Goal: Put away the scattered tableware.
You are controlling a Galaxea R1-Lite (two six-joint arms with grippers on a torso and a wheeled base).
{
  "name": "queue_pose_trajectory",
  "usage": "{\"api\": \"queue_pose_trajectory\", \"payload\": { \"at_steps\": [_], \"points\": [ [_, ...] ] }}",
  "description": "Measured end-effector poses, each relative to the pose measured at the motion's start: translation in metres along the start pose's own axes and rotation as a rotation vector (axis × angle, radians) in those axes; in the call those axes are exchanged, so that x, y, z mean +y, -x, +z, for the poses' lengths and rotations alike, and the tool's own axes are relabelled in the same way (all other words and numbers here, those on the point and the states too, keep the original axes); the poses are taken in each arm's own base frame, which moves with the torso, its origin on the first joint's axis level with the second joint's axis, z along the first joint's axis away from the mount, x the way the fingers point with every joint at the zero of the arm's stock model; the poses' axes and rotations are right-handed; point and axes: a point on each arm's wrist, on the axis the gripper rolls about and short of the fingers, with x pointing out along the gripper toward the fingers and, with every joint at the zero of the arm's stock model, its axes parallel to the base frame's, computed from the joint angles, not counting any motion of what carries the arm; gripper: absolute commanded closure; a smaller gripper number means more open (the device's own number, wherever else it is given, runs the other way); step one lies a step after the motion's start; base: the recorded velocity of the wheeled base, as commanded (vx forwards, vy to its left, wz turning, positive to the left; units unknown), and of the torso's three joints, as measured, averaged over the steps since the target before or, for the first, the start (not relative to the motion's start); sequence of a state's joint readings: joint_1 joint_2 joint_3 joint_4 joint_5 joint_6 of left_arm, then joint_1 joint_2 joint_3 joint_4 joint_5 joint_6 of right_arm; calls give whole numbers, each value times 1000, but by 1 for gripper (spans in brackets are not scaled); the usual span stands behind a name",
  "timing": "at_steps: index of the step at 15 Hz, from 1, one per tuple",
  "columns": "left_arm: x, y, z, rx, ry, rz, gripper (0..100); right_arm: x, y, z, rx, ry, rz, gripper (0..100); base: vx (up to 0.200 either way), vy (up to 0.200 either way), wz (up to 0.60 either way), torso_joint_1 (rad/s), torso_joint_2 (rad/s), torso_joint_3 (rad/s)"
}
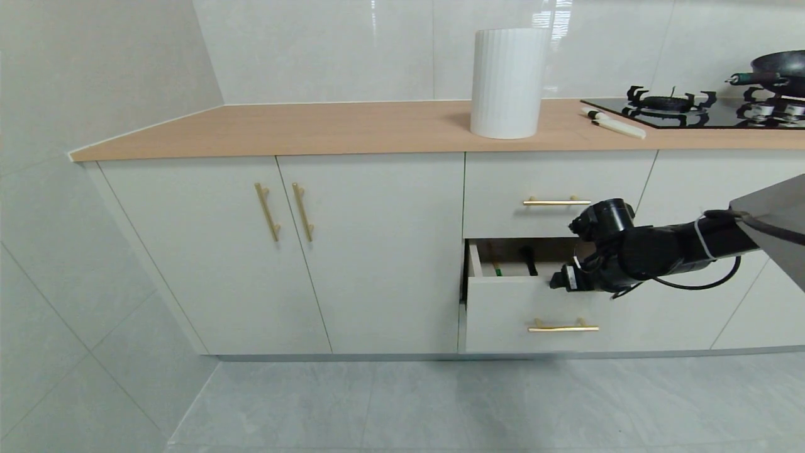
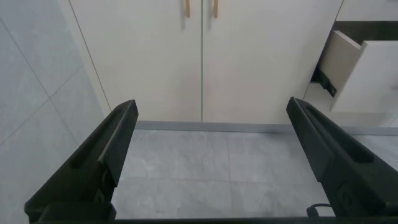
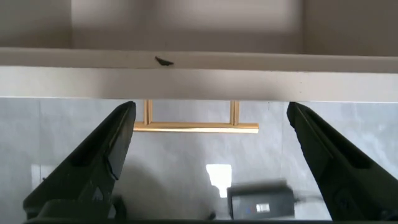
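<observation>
Two pale utensils (image 1: 613, 123) lay on the counter (image 1: 314, 129) beside the hob (image 1: 692, 110), above the open drawer (image 1: 528, 308). The right gripper (image 3: 210, 112) hung over that drawer's front edge, spread and empty; the left gripper (image 2: 211, 109), likewise spread, faced the lower cabinets.

Pale glossy tiles covering back wall (image 1: 314, 44) and side wall (image 1: 94, 63), back wall catching bright glare (image 1: 561, 16). Wooden countertop (image 1: 314, 129) running from left corner toward right, over cream cabinets. Two doors (image 1: 207, 264) sitting shut, gold bar handles (image 1: 267, 211) hanging side by side. Upper drawer (image 1: 503, 179) sitting shut, lower drawer (image 1: 503, 314) standing pulled out. Black hob (image 1: 692, 116) lying in countertop at right. Grey floor tiles (image 1: 440, 402) stretching below.
</observation>
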State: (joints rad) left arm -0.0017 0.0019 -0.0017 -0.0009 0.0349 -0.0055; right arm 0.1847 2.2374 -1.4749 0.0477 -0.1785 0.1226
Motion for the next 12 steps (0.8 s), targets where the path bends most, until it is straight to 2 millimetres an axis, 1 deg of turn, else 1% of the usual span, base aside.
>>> {"api": "queue_pose_trajectory", "payload": {
  "at_steps": [3, 7, 12],
  "points": [
    [0, 0, 0, 0, 0, 0, 0, -3, -17, 8, -22, -16, -9, 0, 0, 0, 0, 0, 0, 0],
    [0, 0, 0, 0, 0, 0, 0, -6, -39, 12, -34, -36, -19, 0, 0, 0, 0, 0, 0, 0],
    [0, 0, 0, 0, 0, 0, 0, -4, -58, 16, -157, -77, -35, 0, 0, 0, 0, 0, 0, 0]
  ]
}}
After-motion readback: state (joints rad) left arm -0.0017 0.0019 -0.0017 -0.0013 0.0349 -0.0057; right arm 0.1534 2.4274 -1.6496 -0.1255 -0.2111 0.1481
